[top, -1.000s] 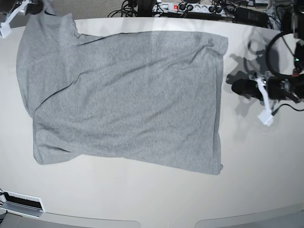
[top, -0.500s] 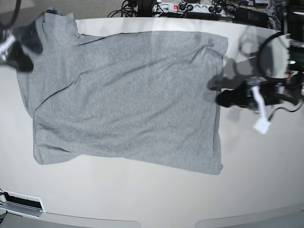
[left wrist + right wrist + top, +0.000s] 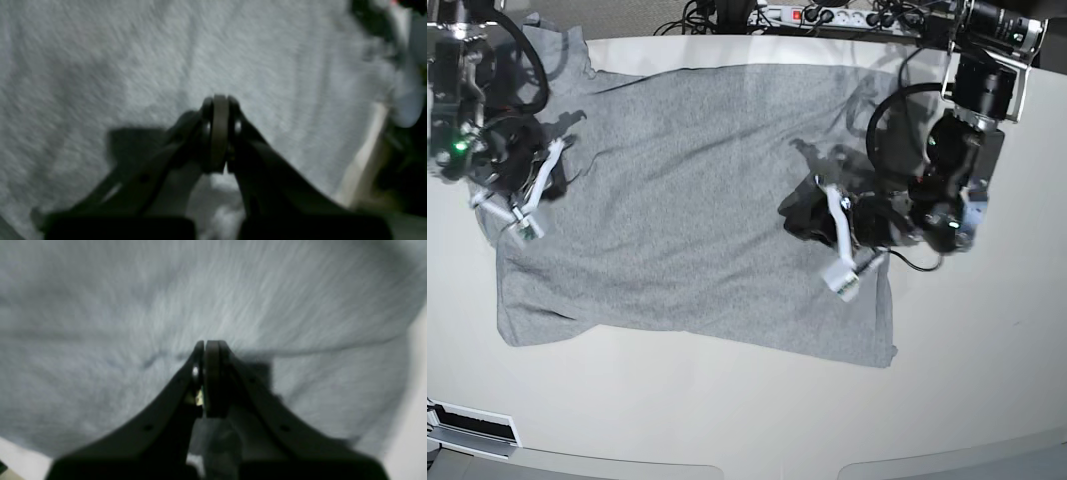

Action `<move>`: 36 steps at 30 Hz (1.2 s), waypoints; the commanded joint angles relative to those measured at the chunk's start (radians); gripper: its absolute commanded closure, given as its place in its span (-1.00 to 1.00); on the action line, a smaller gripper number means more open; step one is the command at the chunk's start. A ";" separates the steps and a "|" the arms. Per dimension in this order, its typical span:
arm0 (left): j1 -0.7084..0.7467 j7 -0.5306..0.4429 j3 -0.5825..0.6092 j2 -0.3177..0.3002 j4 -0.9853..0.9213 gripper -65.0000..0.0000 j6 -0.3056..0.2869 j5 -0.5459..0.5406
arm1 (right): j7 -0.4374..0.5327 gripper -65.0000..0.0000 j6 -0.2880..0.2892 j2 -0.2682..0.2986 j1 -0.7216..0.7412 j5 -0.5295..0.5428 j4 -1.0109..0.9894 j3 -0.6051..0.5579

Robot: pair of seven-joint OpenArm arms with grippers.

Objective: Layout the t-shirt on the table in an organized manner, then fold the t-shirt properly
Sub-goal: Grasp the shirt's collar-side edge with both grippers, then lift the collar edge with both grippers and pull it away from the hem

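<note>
Both wrist views show closed jaws over grey cloth: the left claw (image 3: 218, 133) and the right claw (image 3: 208, 376) grip nothing; the base view alone shows the t-shirt (image 3: 687, 200) spread flat, long axis left-right, bare table (image 3: 727, 420) nearest, cables beyond.

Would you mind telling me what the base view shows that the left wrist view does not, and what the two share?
Only the base view shows the whole t-shirt spread flat on the table, both arms over it, the right end effector near the sleeve end, and the cables and power strip beyond the far edge. Only the left wrist view shows the left end effector close up, its jaws pressed together with no cloth visibly between them. Both show grey fabric beneath the left end effector, plus a strip of white table.
</note>
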 commanded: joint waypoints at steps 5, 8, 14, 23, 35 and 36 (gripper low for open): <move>0.016 -0.078 0.121 -0.013 0.013 1.00 0.058 0.150 | -0.003 1.00 0.093 0.019 0.050 0.022 -0.037 -0.006; 0.073 -0.126 0.162 -0.038 0.011 1.00 0.088 0.228 | -0.073 1.00 0.113 0.019 0.037 0.077 -0.035 -0.006; 0.189 -0.105 0.193 -0.114 0.011 1.00 0.102 0.265 | -0.169 1.00 0.125 0.030 -0.031 0.167 -0.035 -0.006; 0.304 0.031 0.192 -0.267 0.018 1.00 0.167 0.178 | -0.256 1.00 0.125 0.121 -0.185 0.333 0.029 -0.006; 0.354 0.201 0.155 -0.394 0.272 1.00 0.166 -0.085 | -0.261 1.00 0.125 0.151 -0.201 0.367 0.297 -0.005; 0.354 0.201 0.132 -0.395 0.303 1.00 0.166 -0.104 | -0.262 1.00 0.125 0.151 -0.193 0.367 0.312 -0.005</move>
